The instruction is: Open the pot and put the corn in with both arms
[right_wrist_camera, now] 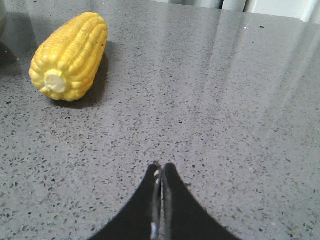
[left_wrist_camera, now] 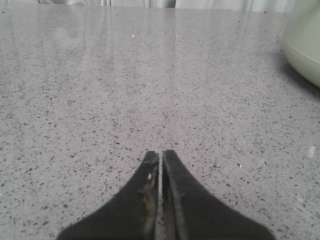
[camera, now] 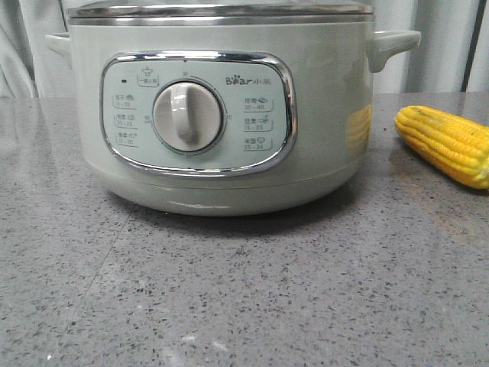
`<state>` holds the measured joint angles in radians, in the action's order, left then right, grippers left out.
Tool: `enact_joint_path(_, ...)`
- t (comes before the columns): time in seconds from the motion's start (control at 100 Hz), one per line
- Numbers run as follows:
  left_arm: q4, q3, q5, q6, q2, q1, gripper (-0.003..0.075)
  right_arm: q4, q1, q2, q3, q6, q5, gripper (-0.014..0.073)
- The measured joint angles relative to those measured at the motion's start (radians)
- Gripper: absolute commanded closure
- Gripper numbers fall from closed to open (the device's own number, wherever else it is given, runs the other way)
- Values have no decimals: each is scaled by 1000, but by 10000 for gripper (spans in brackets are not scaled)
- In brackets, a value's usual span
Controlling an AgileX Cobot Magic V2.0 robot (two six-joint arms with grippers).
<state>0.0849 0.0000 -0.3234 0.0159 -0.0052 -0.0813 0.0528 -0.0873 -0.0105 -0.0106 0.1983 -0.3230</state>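
Observation:
The pale-green pot (camera: 221,115) fills the front view, its cream dial (camera: 187,116) facing me and the glass lid's metal rim (camera: 221,11) resting on top. The yellow corn (camera: 447,144) lies on the table to its right. In the right wrist view the corn (right_wrist_camera: 70,55) lies ahead of my right gripper (right_wrist_camera: 161,166), which is shut and empty, well apart from it. My left gripper (left_wrist_camera: 161,152) is shut and empty over bare table; the pot's side (left_wrist_camera: 305,42) shows at that view's edge. Neither gripper shows in the front view.
The grey speckled table (camera: 229,290) spreads in front of the pot. Pale curtains (camera: 30,46) hang behind. The pot's side handles (camera: 393,42) stick out to each side.

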Motion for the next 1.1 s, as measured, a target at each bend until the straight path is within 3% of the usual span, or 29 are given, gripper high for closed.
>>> enact_joint_path(0.8,-2,1,48,0,0,0,741,0,0,0,0,0,3,659)
enact_joint_path(1.1,-2,1,167,0,0,0,741,5,0,0,0,0,149,659)
